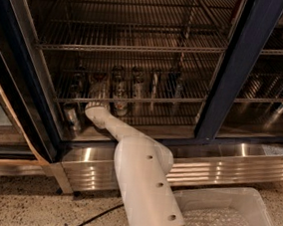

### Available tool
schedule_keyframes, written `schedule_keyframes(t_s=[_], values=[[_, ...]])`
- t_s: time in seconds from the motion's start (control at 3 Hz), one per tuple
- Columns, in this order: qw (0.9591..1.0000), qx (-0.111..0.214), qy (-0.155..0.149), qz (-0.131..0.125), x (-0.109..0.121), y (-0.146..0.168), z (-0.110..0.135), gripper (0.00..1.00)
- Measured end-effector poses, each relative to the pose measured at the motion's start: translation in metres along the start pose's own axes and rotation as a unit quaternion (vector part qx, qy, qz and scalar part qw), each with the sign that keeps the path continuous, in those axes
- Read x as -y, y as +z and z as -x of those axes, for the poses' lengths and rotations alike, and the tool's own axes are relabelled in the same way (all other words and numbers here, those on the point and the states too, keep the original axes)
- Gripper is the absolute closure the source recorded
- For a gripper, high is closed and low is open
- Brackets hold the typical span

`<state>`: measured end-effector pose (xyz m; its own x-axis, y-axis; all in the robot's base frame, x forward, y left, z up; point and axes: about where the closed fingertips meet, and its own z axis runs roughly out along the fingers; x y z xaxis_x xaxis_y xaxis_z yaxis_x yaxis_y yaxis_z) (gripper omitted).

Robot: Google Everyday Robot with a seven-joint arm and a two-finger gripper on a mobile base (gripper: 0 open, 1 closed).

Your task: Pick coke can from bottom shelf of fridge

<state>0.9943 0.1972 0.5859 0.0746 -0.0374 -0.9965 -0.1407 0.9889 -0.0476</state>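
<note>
My white arm reaches from the lower middle into the open left compartment of the fridge (239, 64). The gripper (97, 103) is in past the front rail, under the lowest wire rack, left of centre, in among a row of several dim cans (137, 83). In the low light the cans look silver-grey or dark, and I cannot single out the red coke can; the gripper's wrist covers the spot directly behind it. One more can (72, 117) stands lower down, just left of the gripper.
A clear plastic bin (245, 205) sits on the floor at the lower right beside my arm. The ribbed steel base (226, 165) runs under the fridge. The open glass door (1, 116) stands at the left. Upper wire racks (138, 47) hang above. A black cable (88, 219) lies on the floor.
</note>
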Motion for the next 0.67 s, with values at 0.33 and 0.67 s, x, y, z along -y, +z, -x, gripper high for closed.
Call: schedule_keyframes(t_s=[0.33,0.67], values=[[1.0000,0.002,0.008,0.003,0.002,-0.010,0.000,1.00],[0.9998,0.008,0.020,0.002,0.009,-0.022,0.005,1.00]])
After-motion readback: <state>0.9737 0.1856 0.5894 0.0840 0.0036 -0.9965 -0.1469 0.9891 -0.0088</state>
